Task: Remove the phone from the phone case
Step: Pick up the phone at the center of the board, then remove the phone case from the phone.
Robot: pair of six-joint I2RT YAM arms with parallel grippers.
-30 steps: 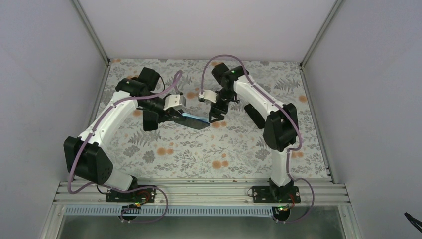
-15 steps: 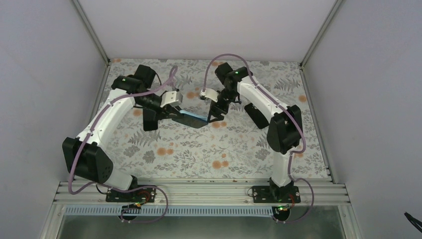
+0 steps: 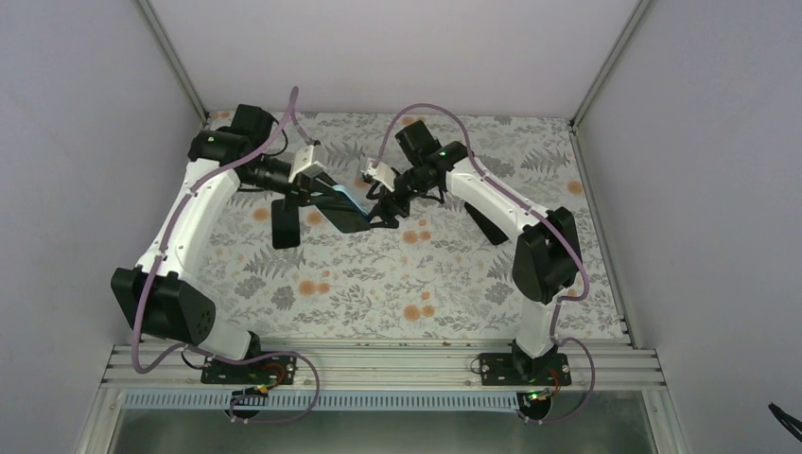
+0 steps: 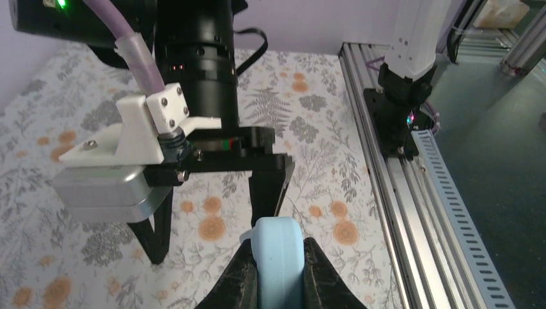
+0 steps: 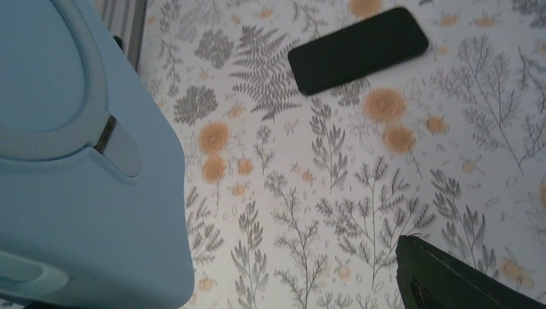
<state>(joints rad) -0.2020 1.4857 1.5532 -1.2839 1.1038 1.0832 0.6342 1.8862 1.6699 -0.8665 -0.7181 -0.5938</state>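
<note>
My left gripper (image 3: 326,197) is shut on the light blue phone case (image 3: 352,200) and holds it above the table, tilted. The phone's dark face (image 3: 342,214) shows in the case from above. In the left wrist view my left gripper (image 4: 279,250) pinches the case (image 4: 279,270) edge-on. My right gripper (image 3: 380,212) is open at the case's far end, with one finger (image 4: 267,193) against the tip and the other apart at the left. In the right wrist view the case's back (image 5: 77,193) fills the left side and one finger (image 5: 451,280) shows at lower right.
A black phone (image 3: 284,225) lies flat on the flowered table left of the held case; it also shows in the right wrist view (image 5: 357,48). A dark oblong thing (image 3: 487,222) lies beside the right arm. Grey walls enclose the table; an aluminium rail (image 4: 393,193) runs along the near edge.
My left gripper has swung up and to the left with the case, turning it. My right gripper has followed leftward and now stands open at the case's end.
</note>
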